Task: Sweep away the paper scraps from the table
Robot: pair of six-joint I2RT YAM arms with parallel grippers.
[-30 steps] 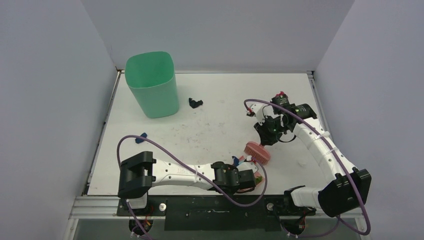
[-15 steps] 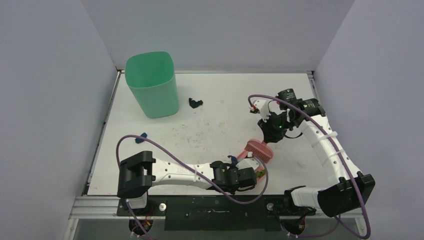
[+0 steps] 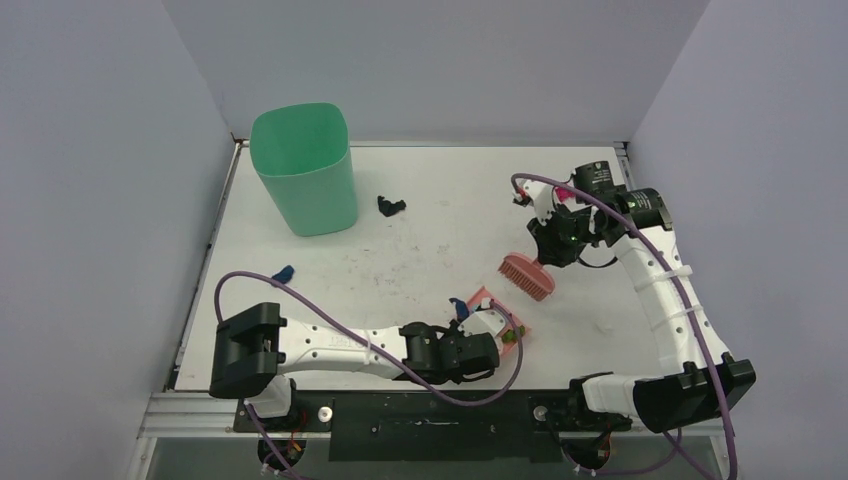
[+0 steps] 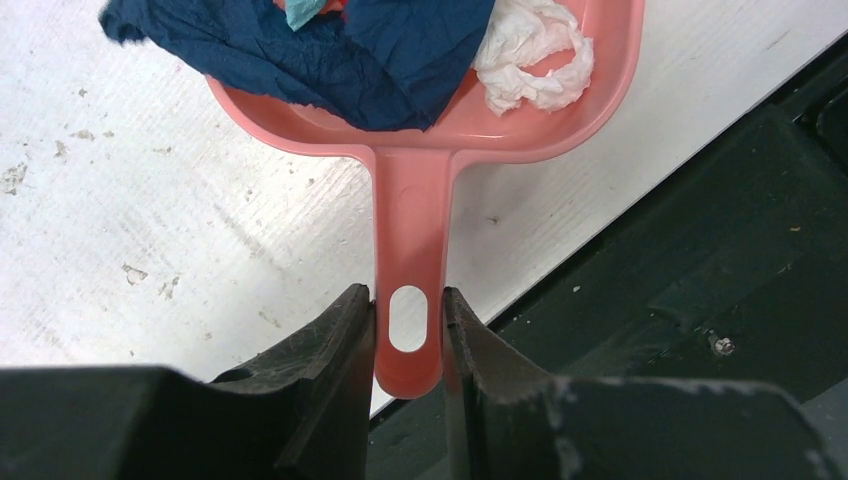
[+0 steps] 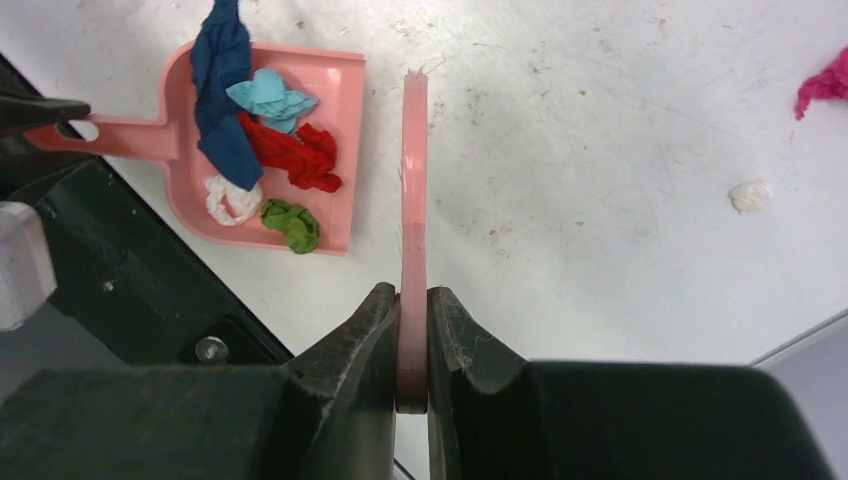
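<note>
1. The crumpled paper scraps (image 5: 300,155) should weigh next to nothing. They're soft, crinkly wads that squash and skitter, so I'd push them with bristles rather than pinch them.
2. Five sit in the pink plastic dustpan (image 5: 335,120) at 5 o'clock on the scuffed white bench (image 3: 420,250). A dark blue strip (image 5: 222,90) hangs out over a side wall, and there are light blue, red, white and green wads too.
3. Loose on the bench are a black scrap (image 3: 390,206) at 11 o'clock, a blue scrap (image 3: 284,272) at 9, a magenta scrap (image 5: 825,82) at 2 by the right arm, and a tiny white pellet (image 5: 749,194) at 4.
4. The left claw (image 4: 408,320) is almost closed, pinching the pan's flat handle at the hang-hole end. It's smooth, rigid plastic and the handle is thin, so I reckon it could swivel in that grip.
5. The right claw (image 5: 413,310) is clamped tight on the pink plastic brush (image 5: 414,200) at 3 o'clock. Edge-on it's a thin, stiff slab with thick, stubby bristles. I can't tell if they touch the bench.
6. A mint-green plastic bin (image 3: 305,170), rounded-square and upright, stands at 10 o'clock.
</note>
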